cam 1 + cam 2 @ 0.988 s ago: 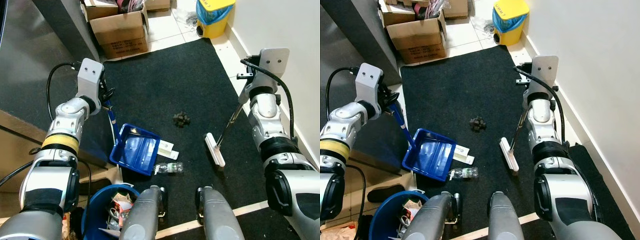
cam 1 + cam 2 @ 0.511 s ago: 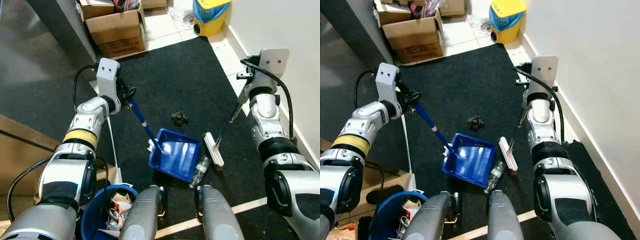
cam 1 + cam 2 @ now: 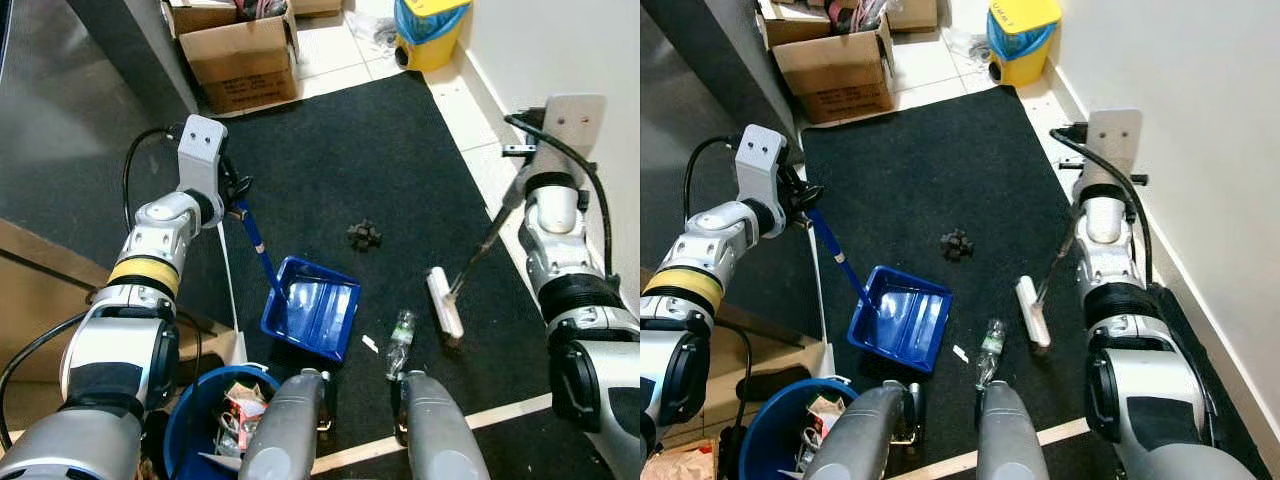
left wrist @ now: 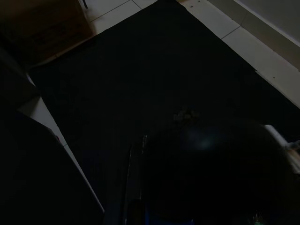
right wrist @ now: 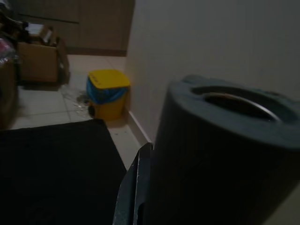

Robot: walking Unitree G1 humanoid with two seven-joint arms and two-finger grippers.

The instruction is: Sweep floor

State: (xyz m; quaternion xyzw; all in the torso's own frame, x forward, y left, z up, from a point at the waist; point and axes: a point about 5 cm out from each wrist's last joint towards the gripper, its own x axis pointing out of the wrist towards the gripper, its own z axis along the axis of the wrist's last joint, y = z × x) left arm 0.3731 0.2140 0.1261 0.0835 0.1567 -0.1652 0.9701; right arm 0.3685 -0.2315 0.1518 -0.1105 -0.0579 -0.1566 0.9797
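Left eye view: I have the left gripper [image 3: 237, 195] clamped on the top of the blue dustpan's long handle [image 3: 258, 250], holding it slanted so the blue plastic dustpan [image 3: 312, 307] rests on the black floor mat [image 3: 330, 150] in front of my legs. On my right side, the right gripper [image 3: 520, 185] is closed around the thin grey broom handle [image 3: 480, 255], which angles down to the white broom head [image 3: 445, 303] lying on the mat near its right edge. Between the dustpan and the broom head lies a clear plastic bottle [image 3: 400, 331], with a small white scrap [image 3: 369, 343] just beside it. A dark crumpled clump of debris [image 3: 364, 235] sits further out on the mat, apart from both tools. A round blue waste bucket [image 3: 205, 400] holding rubbish stands by my left leg. Beyond the mat I see a brown cardboard box [image 3: 243, 55] and a yellow bin with a blue liner [image 3: 432, 30] by the wall.
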